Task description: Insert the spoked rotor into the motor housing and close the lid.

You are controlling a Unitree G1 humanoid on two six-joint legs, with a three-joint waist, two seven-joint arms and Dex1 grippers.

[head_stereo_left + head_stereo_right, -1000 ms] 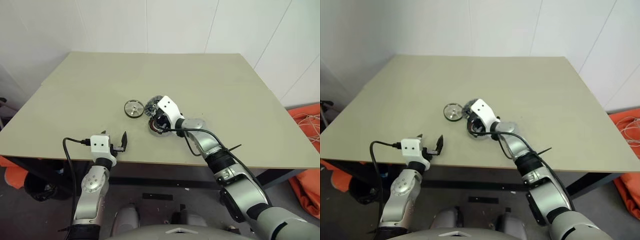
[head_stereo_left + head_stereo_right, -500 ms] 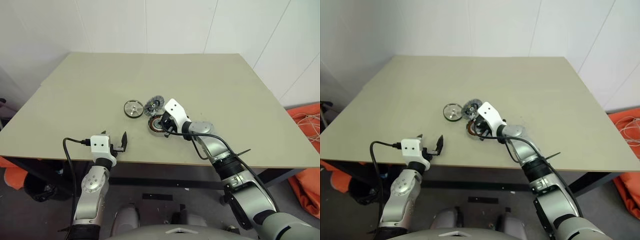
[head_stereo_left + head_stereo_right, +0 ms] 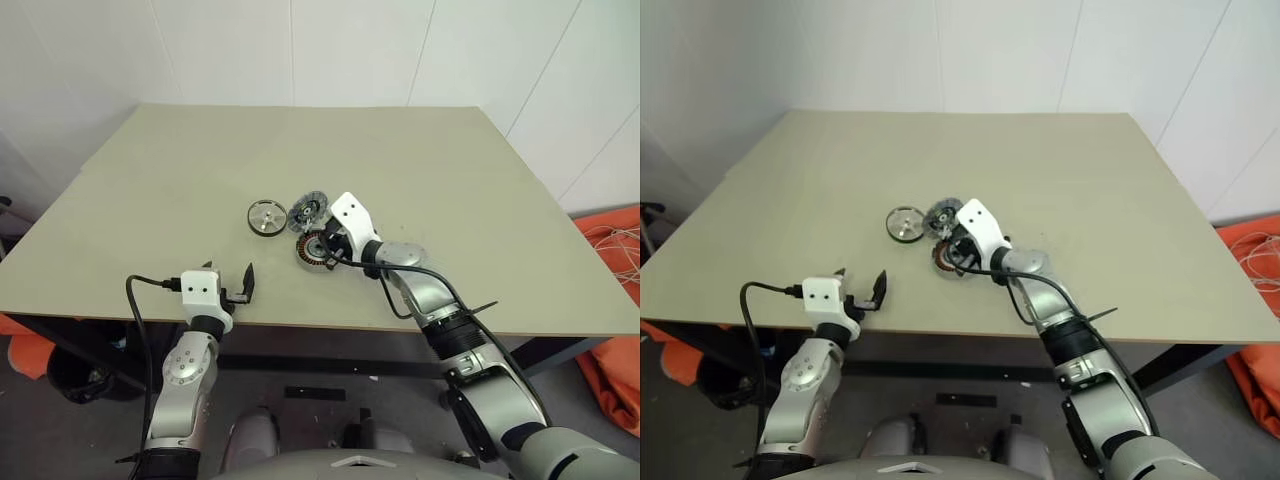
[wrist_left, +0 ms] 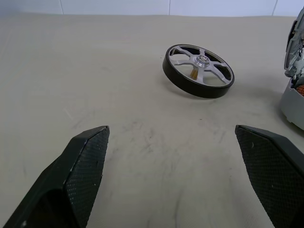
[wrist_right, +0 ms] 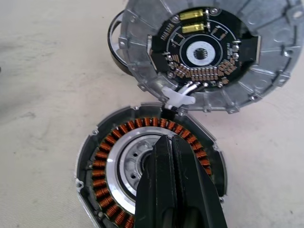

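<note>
Housing (image 5: 147,166): lying open mid-table, lid (image 5: 209,52) tilting up behind it.
Rotor (image 4: 198,70): lying flat just left of housing, not yet inserted.
Right gripper (image 5: 173,156): fingers pressed together, hovering over housing hub.
Left gripper (image 4: 173,156): fingers spreading wide, facing rotor; nearer arm.

motor housing (image 5: 142,166): hub part-hidden by right gripper (image 5: 178,156) | lower edge cut off

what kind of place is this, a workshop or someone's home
Probably a lab or test room: a plain table against bare white walls, with only motor parts on it: the motor housing, its lid and a spoked rotor.
</note>
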